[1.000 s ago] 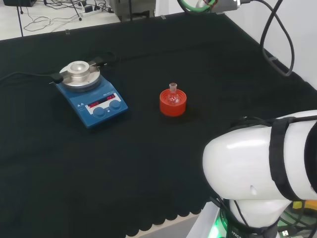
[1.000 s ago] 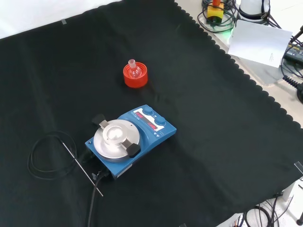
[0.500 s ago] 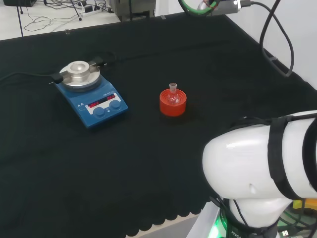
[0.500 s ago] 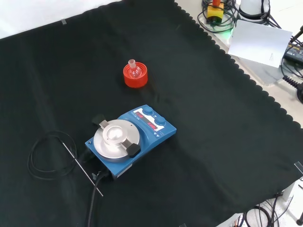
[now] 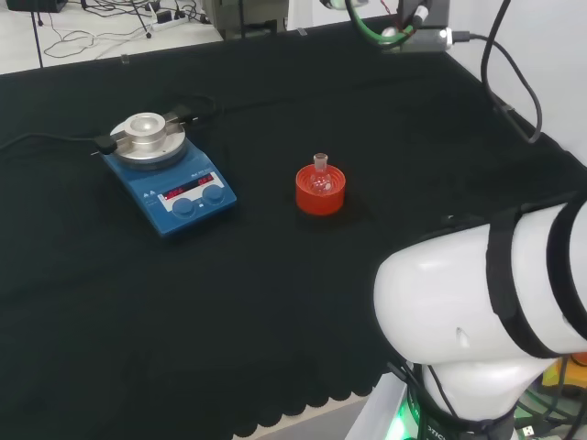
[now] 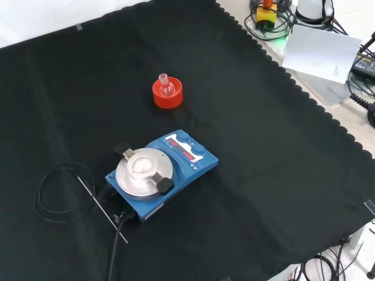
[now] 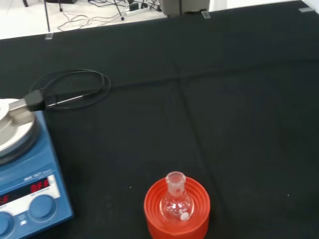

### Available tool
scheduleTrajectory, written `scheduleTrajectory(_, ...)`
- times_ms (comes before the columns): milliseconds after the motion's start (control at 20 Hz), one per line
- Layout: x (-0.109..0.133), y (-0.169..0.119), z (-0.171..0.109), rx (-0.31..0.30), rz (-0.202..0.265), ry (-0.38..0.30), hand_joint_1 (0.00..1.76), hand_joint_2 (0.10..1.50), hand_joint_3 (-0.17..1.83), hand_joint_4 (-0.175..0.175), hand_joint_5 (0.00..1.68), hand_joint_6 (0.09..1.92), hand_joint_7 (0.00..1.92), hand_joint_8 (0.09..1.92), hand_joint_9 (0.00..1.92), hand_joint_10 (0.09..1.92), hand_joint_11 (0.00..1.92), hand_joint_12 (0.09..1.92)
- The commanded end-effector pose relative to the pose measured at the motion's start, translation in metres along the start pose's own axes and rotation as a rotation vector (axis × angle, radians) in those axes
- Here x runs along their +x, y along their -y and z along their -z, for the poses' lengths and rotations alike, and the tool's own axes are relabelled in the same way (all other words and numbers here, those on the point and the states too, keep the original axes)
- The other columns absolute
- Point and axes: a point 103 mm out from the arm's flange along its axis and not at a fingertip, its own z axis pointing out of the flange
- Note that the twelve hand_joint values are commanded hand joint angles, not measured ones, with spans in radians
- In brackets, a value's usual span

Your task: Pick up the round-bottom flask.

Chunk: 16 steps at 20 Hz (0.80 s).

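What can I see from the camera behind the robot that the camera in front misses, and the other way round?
From behind, the head view takes in the robot's own big white arm at the right, with black straps round it. From the front, the view takes in a looped black cable with a thin metal probe lying on the cloth, and a white sheet of paper past the cloth's scalloped edge. Both share the small glass flask upright in its red ring stand, the blue hotplate with its round metal top, and the black cloth.

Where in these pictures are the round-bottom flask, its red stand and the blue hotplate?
round-bottom flask (image 7: pixel 175 205), wrist view, on its clear bulb.
red stand (image 6: pixel 167 96), front view, on its outer wall.
blue hotplate (image 5: pixel 176 188), head view, on its blue front panel.
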Motion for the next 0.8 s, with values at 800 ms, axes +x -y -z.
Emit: scheduleTrajectory(800, -0.058, -0.096, -0.189, 0.084, -0.036, -0.125, 0.59, 1.03, 0.21, -0.035, 0.52, 0.14, 0.19, 0.62, 0.37, 0.70, 0.00, 1.42)
